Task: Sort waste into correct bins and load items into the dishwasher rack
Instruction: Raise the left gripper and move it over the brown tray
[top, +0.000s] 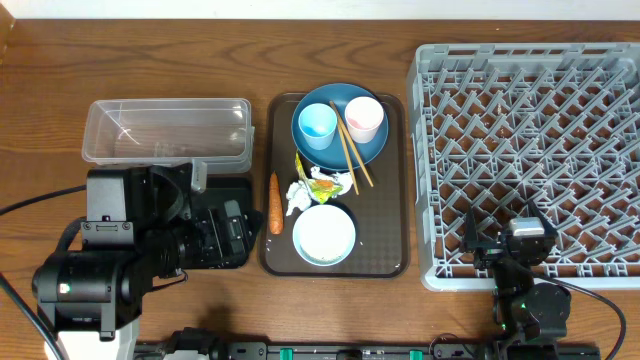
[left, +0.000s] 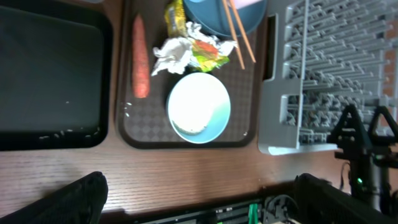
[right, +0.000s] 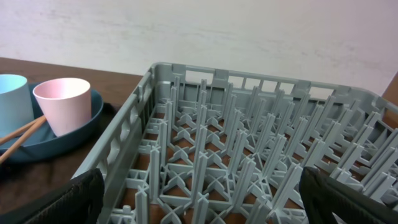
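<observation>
Carrot (top: 275, 203), crumpled paper (top: 299, 195), wrapper (top: 325, 184) on brown serving tray (top: 385, 230), between blue plate (top: 340, 100) and bowl (top: 323, 233). Light blue cup (top: 318, 125), pink cup (top: 364, 118), chopsticks (top: 352, 155) on plate. Rack (top: 530, 150) on desk (top: 200, 60), right of tray. Clear tub (top: 167, 130), black tray (left: 50, 74) left. Left hand (left: 199, 186) wide, empty. Right hand (right: 200, 186) wide, empty, at rack's near edge.

The wooden worktop (top: 40, 100) carried a grey rack (top: 530, 140) by its right edge, a brown tray (top: 385, 230) at mid-width, a clear tub (top: 165, 130) toward the far-left corner, and a black tray (left: 50, 74) just nearer.
</observation>
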